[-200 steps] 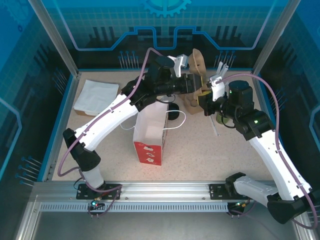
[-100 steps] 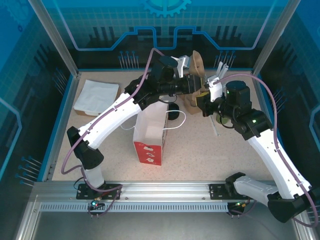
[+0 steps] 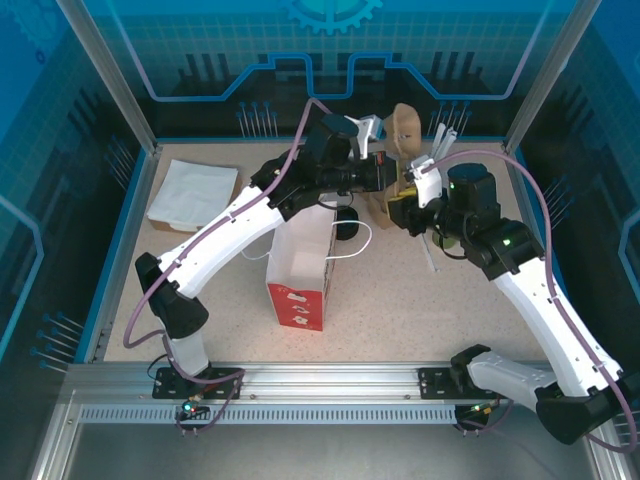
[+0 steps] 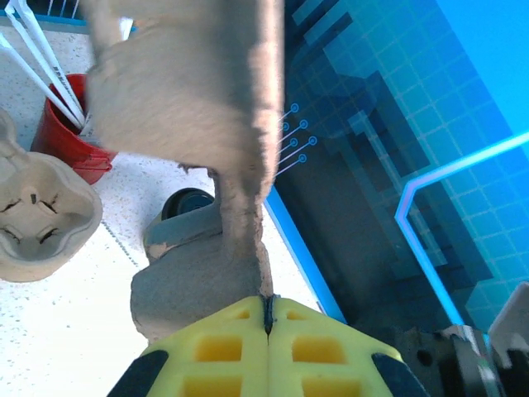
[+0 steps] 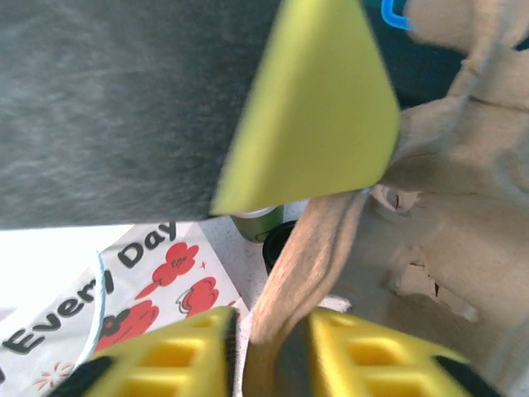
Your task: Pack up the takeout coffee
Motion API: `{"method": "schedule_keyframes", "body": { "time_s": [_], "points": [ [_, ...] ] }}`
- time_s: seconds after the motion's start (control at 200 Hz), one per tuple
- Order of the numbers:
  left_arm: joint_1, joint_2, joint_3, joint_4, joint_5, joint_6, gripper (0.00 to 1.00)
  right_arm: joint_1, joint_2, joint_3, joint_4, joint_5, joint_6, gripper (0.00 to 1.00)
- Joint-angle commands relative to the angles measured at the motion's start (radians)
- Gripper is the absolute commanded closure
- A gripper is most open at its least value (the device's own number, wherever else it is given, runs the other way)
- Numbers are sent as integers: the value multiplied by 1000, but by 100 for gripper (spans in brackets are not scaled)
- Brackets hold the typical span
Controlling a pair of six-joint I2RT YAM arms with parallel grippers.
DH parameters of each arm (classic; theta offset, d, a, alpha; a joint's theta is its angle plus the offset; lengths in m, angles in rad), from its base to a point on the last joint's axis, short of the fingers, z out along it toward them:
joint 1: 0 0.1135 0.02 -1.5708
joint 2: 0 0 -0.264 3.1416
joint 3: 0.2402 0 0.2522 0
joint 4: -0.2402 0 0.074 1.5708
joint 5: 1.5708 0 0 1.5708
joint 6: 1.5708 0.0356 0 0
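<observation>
The takeout coffee shows in the right wrist view as an olive-green cup (image 5: 258, 222) beside a round black lid (image 5: 279, 241). From above, its black lid (image 3: 345, 222) sits to the right of the bag. A brown pulp cup carrier (image 3: 405, 125) is held up at the back of the table. My left gripper (image 3: 385, 168) is shut on the carrier's edge (image 4: 248, 223), its yellow pads (image 4: 223, 339) pressed together. My right gripper (image 3: 405, 200) is just below it. In its own view the right gripper (image 5: 269, 327) is open, with another edge of the carrier (image 5: 302, 256) loose in the gap.
A red and white paper bag (image 3: 300, 265) stands open in the middle, its print (image 5: 124, 289) below my right fingers. Another pulp carrier (image 4: 41, 215) lies on the table by a red cup of straws (image 4: 66, 136). White napkins (image 3: 190, 192) lie at the back left.
My left gripper has shut on the carrier's edge. My right gripper has opened and let go of it. The carrier is still about where it was.
</observation>
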Motion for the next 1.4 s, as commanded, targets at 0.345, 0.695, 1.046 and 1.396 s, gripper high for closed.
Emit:
{"method": "schedule_keyframes", "body": {
  "time_s": [0.345,0.695,1.046,1.396],
  "points": [
    [76,-241,-156,-19,56,238,100,-13,-176,48,-91,-77,-423,20],
    [91,-410,-234,-78,183,332,100,-2,-71,272,-109,-173,-801,13],
    [92,-459,-293,-47,277,313,100,131,87,425,-136,-139,-947,19],
    [91,-462,-288,-55,288,332,100,180,197,484,-184,-53,-940,44]
  ]
}}
